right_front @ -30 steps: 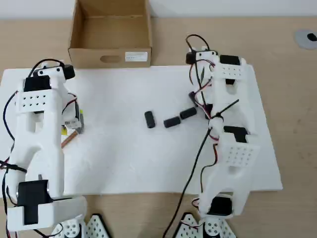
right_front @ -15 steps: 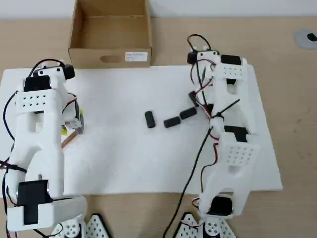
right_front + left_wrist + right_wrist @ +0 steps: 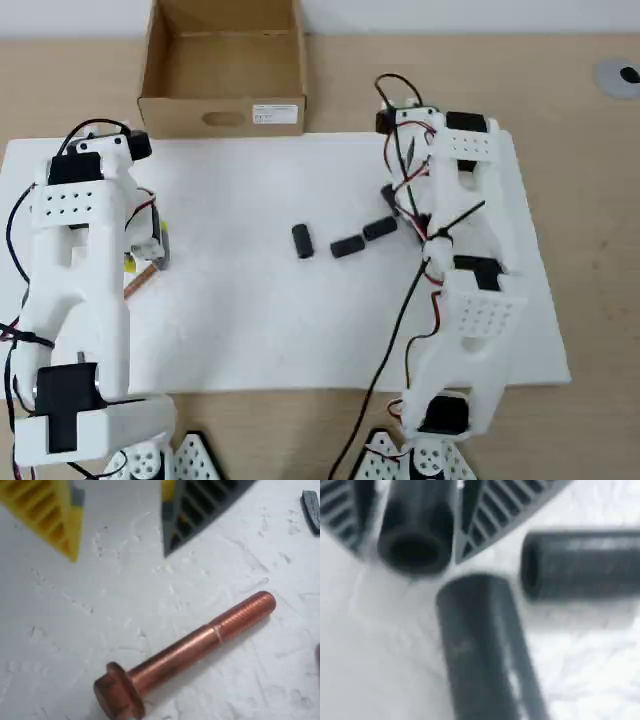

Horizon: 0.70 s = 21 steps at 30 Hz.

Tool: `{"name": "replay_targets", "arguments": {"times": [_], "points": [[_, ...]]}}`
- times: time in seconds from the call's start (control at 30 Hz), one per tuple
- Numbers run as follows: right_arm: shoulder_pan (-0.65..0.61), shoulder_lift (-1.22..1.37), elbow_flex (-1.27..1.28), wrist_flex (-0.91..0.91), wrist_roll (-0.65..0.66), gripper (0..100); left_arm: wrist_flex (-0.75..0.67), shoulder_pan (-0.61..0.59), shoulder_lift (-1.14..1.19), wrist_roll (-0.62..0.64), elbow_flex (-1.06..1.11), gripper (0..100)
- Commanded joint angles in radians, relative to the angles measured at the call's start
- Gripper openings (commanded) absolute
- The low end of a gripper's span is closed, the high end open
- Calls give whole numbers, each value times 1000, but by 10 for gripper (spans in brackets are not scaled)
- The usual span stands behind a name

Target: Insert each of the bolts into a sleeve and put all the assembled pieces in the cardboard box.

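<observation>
High view: a brown cardboard box stands at the far edge of the white foam mat. Three black tubular sleeves lie mid-mat, well apart from the box.
Left wrist view: the left gripper, fingers spread, hovers over the copper flanged bolt, which lies flat. An off-centre close could roll it away (round shank).
Right wrist view: the right gripper is open around a sleeve. Two of the black tubular sleeves lie close beside it and might get knocked.

Looks like a robotics lab bench, going by the wooden table, white foam mat, and bare-wired left arm and right arm at the near edge.
</observation>
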Motion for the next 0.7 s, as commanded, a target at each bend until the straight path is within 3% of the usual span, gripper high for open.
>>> {"name": "replay_targets", "arguments": {"times": [0.0,0.53,0.67], "points": [[7,-88,2,25,6,156,37,-2,-4,-6,-43,125],[-4,-90,143,-72,11,155,34,-2,-4,-6,-43,125],[-5,-88,183,-110,26,100,32,-3,-4,-6,-43,125]]}}
